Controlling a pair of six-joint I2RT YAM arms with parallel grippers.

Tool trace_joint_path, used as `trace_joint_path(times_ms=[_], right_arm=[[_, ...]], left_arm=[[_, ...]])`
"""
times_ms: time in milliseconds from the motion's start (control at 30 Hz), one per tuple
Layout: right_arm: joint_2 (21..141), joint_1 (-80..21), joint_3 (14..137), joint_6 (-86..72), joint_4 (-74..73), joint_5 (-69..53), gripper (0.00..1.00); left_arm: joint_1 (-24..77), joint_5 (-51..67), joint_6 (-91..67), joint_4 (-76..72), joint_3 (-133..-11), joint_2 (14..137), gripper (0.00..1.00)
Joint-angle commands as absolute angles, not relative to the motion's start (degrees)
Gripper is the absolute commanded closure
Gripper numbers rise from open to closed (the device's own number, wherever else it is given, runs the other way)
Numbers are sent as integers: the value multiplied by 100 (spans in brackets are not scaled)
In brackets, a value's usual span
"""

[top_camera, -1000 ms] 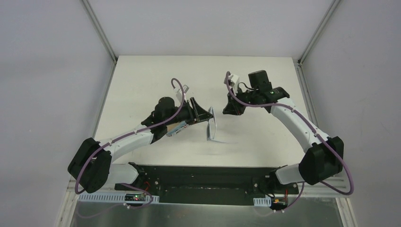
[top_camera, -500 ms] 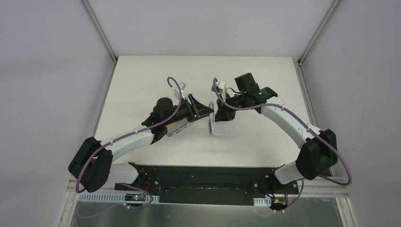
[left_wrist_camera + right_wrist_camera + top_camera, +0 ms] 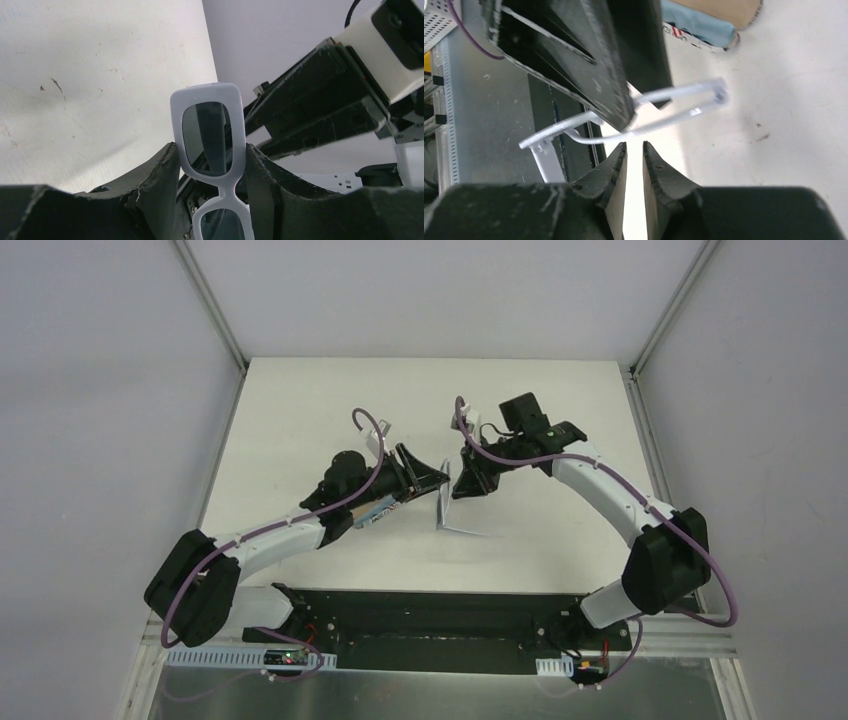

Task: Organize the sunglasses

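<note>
Folding the temples seems the step in hand. The left fingers (image 3: 160,172) pinch the sunglasses (image 3: 209,131) across one lens's rim, the front's long axis running out past their tips. One temple sticks out in front of the right fingers (image 3: 616,160), which are barely parted and hold nothing, just short of the frame. The other temple may already be folded. Next, nudge a temple inward gently.

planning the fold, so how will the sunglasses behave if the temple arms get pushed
Probably light: the left gripper holds the sunglasses by the front frame alone. The temple arms look long and thin, so they would likely flex or swing at the hinges under a push. The smooth frame may also slip or pivot between the fingers.
</note>
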State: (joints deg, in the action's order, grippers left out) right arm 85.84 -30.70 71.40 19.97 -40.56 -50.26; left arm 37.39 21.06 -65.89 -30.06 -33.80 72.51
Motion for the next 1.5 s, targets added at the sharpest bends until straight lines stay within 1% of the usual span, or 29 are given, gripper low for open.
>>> trace_joint_path(times_ms=[0, 67, 167, 200, 233, 267, 300, 333, 367, 433, 533, 700, 800, 933, 1167, 1400, 1467], right_arm=[[8583, -2588, 7456, 2407, -4453, -5077, 79], [8555, -2398, 7681, 2874, -5007, -5051, 74], [8341, -2322, 7966, 3749, -5875, -4902, 62], [8230, -2328, 8008, 4050, -6147, -4890, 61], [8154, -2321, 7998, 4367, -6528, -4879, 64], [8100, -2329, 7973, 4668, -6846, -4878, 70], [8061, -2348, 7943, 4988, -7120, -4855, 79], [8042, -2390, 7923, 5239, -7410, -4793, 92], [8017, -2451, 7897, 5451, -7655, -4719, 100], [7943, -2624, 7771, 5721, -7923, -4657, 100], [7726, -3053, 7456, 5791, -7822, -4410, 100], [7662, -3148, 7405, 5742, -7710, -4411, 100], [7748, -3147, 7293, 5445, -7353, -4174, 100], [7901, -3147, 7227, 4717, -6489, -3741, 100], [8363, -3138, 7698, 4266, -6133, -3666, 100], [8501, -3143, 7887, 3873, -5707, -3752, 100], [8601, -3151, 8010, 3770, -5634, -3855, 98]], left_arm=[[3694, 2017, -6599, -3259, -3267, 6974, 100], [3675, 2025, -6547, -3201, -3213, 6881, 100], [3644, 1978, -6472, -3084, -3114, 6743, 100], [3632, 1934, -6468, -3069, -3082, 6706, 100], [3624, 1868, -6486, -3068, -3043, 6667, 100], [3621, 1780, -6534, -3078, -3003, 6643, 100], [3626, 1685, -6583, -3126, -2968, 6637, 100], [3626, 1588, -6658, -3218, -2924, 6636, 100], [3623, 1494, -6726, -3318, -2883, 6648, 100], [3621, 1295, -6847, -3518, -2860, 6693, 100], [3621, 1003, -7027, -3769, -2839, 6818, 100], [3621, 654, -7151, -3848, -2835, 6881, 100], [3621, 802, -7175, -3964, -2893, 6950, 100], [3621, 1080, -7194, -4073, -2956, 6975, 100], [3628, 1338, -7069, -3745, -3043, 6856, 100], [3639, 1438, -7164, -3854, -2966, 6902, 100], [3645, 1480, -7229, -3945, -2944, 6947, 100]])
